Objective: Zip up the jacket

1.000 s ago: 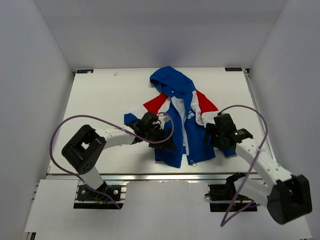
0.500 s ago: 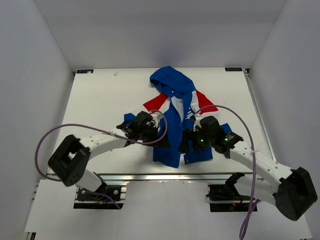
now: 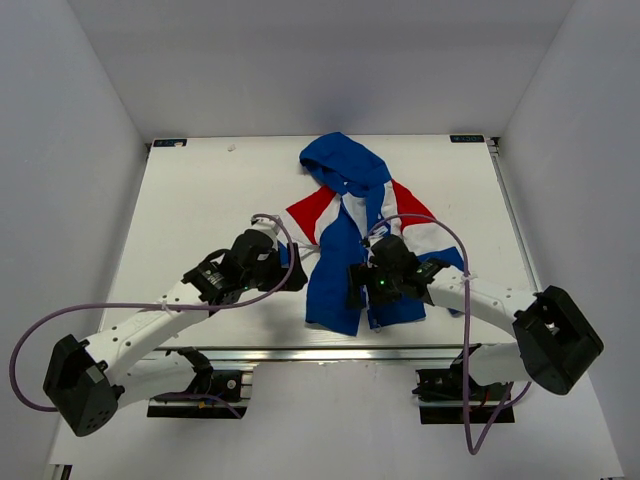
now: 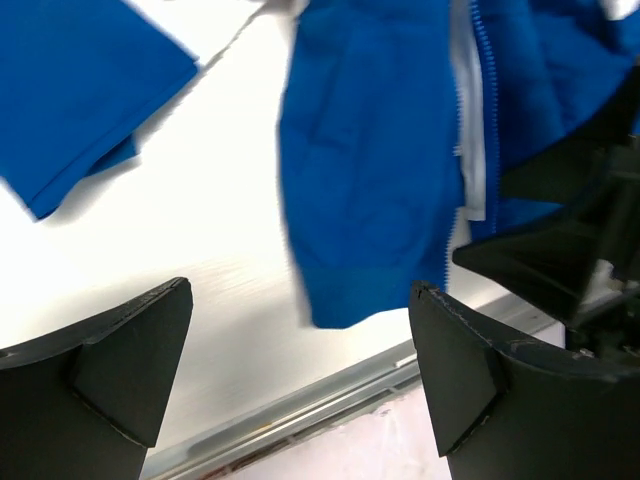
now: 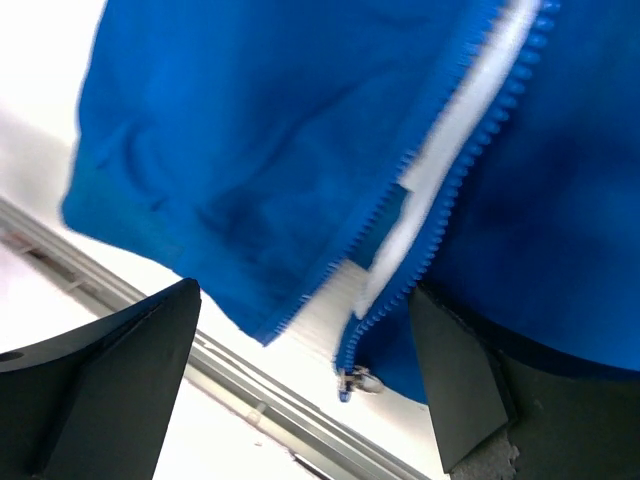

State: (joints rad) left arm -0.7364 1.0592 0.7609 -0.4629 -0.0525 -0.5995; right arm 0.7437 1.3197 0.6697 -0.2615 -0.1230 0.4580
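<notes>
The jacket (image 3: 338, 262) lies flat on the white table, blue hood (image 3: 343, 162) at the far end, red and white shoulder panels, front unzipped. My left gripper (image 3: 293, 279) is open and empty just left of the jacket's left front panel (image 4: 370, 170), above bare table (image 4: 300, 375). My right gripper (image 3: 358, 287) is open and hovers over the hem at the zipper's bottom (image 5: 300, 395). The zipper slider (image 5: 354, 380) hangs at the bottom of the right panel's teeth (image 5: 470, 170), apart from the left panel (image 5: 250, 140). Nothing is held.
A blue sleeve (image 4: 80, 90) lies left of the jacket body. The table's metal front rail (image 4: 300, 425) runs just below the hem and also shows in the right wrist view (image 5: 240, 395). White walls enclose the table (image 3: 200, 190). The right gripper's body (image 4: 560, 250) shows in the left wrist view.
My left gripper has drawn back leftward off the jacket's left panel. My right gripper has moved left from the right sleeve to over the hem at the zipper. The jacket's shoulders are spread about as wide as before.
</notes>
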